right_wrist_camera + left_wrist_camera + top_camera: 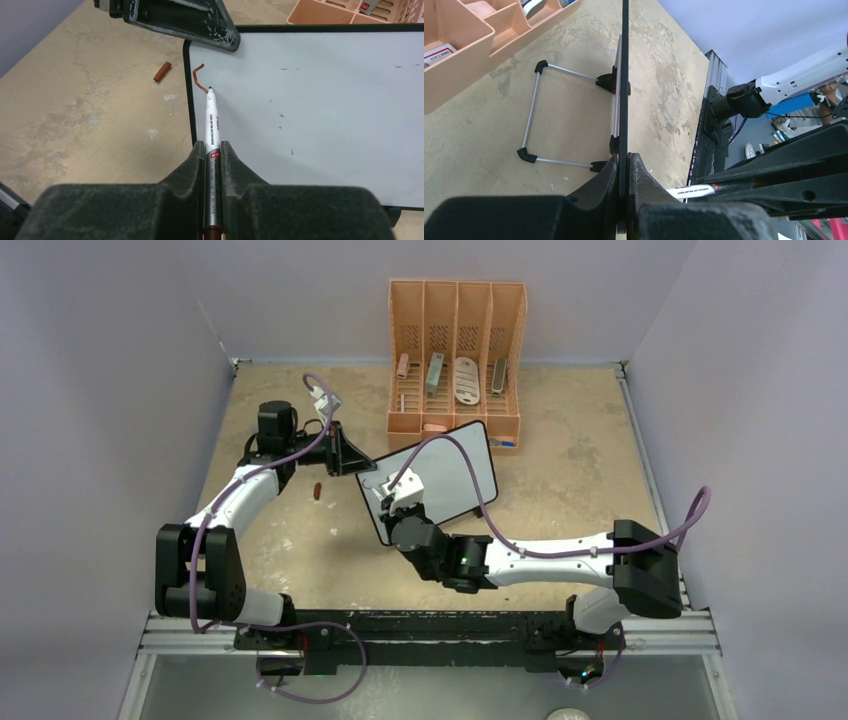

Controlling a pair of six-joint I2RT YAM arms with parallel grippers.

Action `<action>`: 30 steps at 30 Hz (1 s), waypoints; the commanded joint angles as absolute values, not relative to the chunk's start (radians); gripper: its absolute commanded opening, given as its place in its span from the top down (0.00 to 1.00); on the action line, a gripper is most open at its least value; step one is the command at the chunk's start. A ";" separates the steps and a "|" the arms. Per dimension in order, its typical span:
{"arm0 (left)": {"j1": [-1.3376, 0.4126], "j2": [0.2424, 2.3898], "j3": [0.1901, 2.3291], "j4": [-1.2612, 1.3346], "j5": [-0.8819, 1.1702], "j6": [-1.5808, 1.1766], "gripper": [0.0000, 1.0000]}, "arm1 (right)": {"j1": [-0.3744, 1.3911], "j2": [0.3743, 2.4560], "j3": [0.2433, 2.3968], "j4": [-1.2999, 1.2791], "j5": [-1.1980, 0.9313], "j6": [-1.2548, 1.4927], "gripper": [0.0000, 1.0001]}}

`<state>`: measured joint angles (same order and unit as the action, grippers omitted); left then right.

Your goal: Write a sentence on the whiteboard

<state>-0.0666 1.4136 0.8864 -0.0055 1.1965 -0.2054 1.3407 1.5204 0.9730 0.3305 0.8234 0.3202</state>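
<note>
Looking down from the top camera, the whiteboard point(450, 475) is held askew over the centre of the table point(570, 470). The orange organizer point(456, 350) is just beyond it at twelve o'clock. The left gripper point(362, 466) pinches the board's ten o'clock corner, and the right gripper point(392, 505) hovers over its eight o'clock end. A marker cap point(317, 490) lies at nine o'clock, apart from the frame.

From the left wrist, the board appears edge-on, with both fingers closed tight on its black frame. Its wire stand point(531, 120) juts from the back at nine o'clock.

From the right wrist, the jaws are clamped on a marker point(213, 115). Its tip meets the white surface near the board's eleven o'clock corner, at the end of a short red-brown stroke point(198, 77), the sentence's only mark.
</note>
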 commanded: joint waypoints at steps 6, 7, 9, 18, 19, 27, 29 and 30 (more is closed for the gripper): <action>-0.075 1.395 0.923 0.002 1.224 -0.189 1.00 | 1.337 1.456 0.983 0.372 0.869 0.294 1.00; -0.075 1.395 0.924 0.002 1.223 -0.189 1.00 | 1.337 1.460 0.988 0.373 0.872 0.292 1.00; -0.075 1.395 0.923 0.002 1.223 -0.189 1.00 | 1.336 1.472 0.994 0.375 0.875 0.285 1.00; -0.075 1.398 0.925 0.002 1.225 -0.190 1.00 | 1.327 1.486 1.003 0.377 0.901 0.296 1.00; -0.075 1.399 0.925 0.002 1.224 -0.190 1.00 | 1.326 1.486 1.003 0.379 0.899 0.292 1.00; -0.075 1.402 0.925 0.003 1.227 -0.193 1.00 | 1.319 1.503 1.015 0.388 0.888 0.282 1.00; -0.076 1.402 0.927 0.005 1.228 -0.193 1.00 | 1.318 1.505 1.018 0.391 0.887 0.279 1.00; -0.076 1.402 0.927 0.005 1.229 -0.193 1.00 | 1.316 1.506 1.019 0.394 0.886 0.278 1.00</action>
